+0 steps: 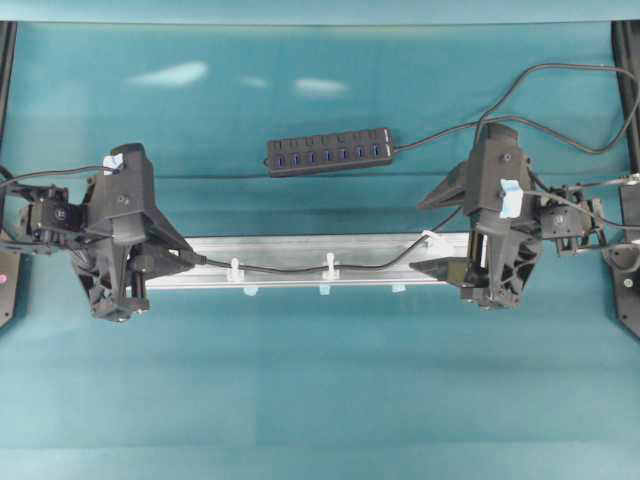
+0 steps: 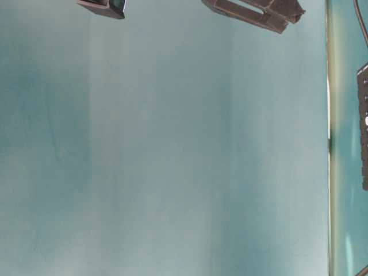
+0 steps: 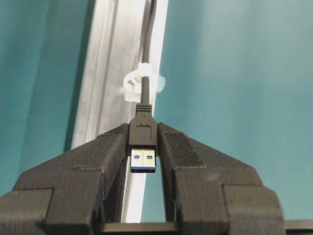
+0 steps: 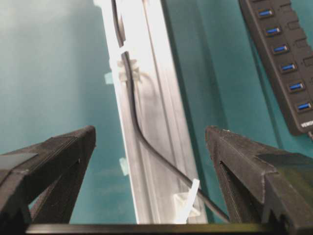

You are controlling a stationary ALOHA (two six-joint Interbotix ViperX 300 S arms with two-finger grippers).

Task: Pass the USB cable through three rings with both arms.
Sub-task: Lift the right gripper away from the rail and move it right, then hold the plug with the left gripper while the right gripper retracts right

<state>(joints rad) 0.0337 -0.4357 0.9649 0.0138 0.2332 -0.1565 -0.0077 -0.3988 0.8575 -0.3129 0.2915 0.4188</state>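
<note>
Black against the teal bench [image 1: 320,400], your USB cable [image 1: 300,268] runs along the silver aluminium rail [image 1: 300,248] that lies across the middle between the two arms. Your left hand [image 3: 143,147] is clamped on the cable's plug [image 3: 143,134]: in the left wrist view the fingers [image 3: 110,147] press the plug's black body from both sides, and the metal tip with its blue insert points back toward the camera between them. Just past the plug, the cable passes through the nearest white ring [image 3: 138,81] on the rail.

From overhead, you see the cable leave the left hand [image 1: 190,260], thread the left ring [image 1: 235,270] and the middle ring [image 1: 328,266], then rise to the right, crossing the rail close to the third ring [image 1: 436,240]. Whether it goes through that third ring you cannot tell from these views.

Your right hand [image 4: 150,142] stands wide, holding nothing; its fingers [image 4: 63,147] straddle the rail [image 4: 146,73] and the cable [image 4: 134,122] lying on it, apart from both. The black multi-port hub [image 1: 330,152] lies beyond the rail, well apart from it.
</note>
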